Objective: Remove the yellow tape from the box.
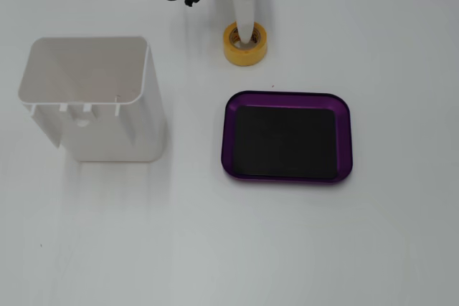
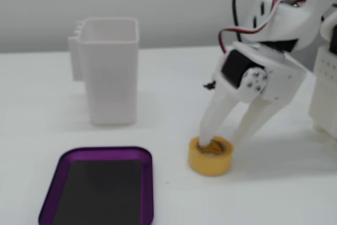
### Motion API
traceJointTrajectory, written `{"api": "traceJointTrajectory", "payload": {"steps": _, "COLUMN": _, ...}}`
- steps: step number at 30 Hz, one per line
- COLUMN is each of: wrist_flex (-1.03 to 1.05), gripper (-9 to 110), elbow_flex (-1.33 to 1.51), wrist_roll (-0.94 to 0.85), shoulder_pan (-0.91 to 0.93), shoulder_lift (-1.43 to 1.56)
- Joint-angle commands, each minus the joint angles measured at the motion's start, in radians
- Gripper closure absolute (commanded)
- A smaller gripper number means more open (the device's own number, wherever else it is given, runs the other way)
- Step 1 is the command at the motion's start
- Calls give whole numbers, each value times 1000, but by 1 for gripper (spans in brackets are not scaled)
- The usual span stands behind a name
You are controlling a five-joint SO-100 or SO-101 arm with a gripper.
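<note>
1. In both fixed views the yellow tape (image 1: 244, 44) (image 2: 210, 156) lies flat on the table (image 1: 215, 249) (image 2: 274, 193), outside the box (image 1: 287, 137) (image 2: 98, 188).
2. Seen from above, the tape sits just past the box's top edge; the white container (image 1: 92, 98) (image 2: 109, 77) stands left of the box, well apart.
3. The gripper (image 1: 244, 34) (image 2: 218, 142) straddles the roll's wall: one finger in the core, one outside.
</note>
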Motion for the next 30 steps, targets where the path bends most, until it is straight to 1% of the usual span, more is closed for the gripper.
{"api": "traceJointTrajectory", "payload": {"steps": 1, "wrist_flex": 57, "gripper": 85, "elbow_flex": -110, "wrist_roll": 3, "shoulder_pan": 0, "shoulder_lift": 23}}
{"api": "traceJointTrajectory", "payload": {"steps": 7, "wrist_flex": 275, "gripper": 85, "elbow_flex": -302, "wrist_roll": 6, "shoulder_pan": 40, "shoulder_lift": 51}}
{"api": "traceJointTrajectory", "payload": {"steps": 10, "wrist_flex": 348, "gripper": 85, "elbow_flex": -347, "wrist_roll": 2, "shoulder_pan": 89, "shoulder_lift": 141}}
{"api": "traceJointTrajectory", "payload": {"steps": 13, "wrist_flex": 379, "gripper": 85, "elbow_flex": -341, "wrist_roll": -2, "shoulder_pan": 132, "shoulder_lift": 288}}
{"api": "traceJointTrajectory", "payload": {"steps": 17, "wrist_flex": 414, "gripper": 85, "elbow_flex": -192, "wrist_roll": 0, "shoulder_pan": 179, "shoulder_lift": 514}}
{"api": "traceJointTrajectory", "payload": {"steps": 25, "wrist_flex": 423, "gripper": 85, "elbow_flex": 267, "wrist_roll": -2, "shoulder_pan": 184, "shoulder_lift": 1009}}
{"api": "traceJointTrajectory", "payload": {"steps": 30, "wrist_flex": 411, "gripper": 85, "elbow_flex": 422, "wrist_roll": 14, "shoulder_pan": 176, "shoulder_lift": 946}}
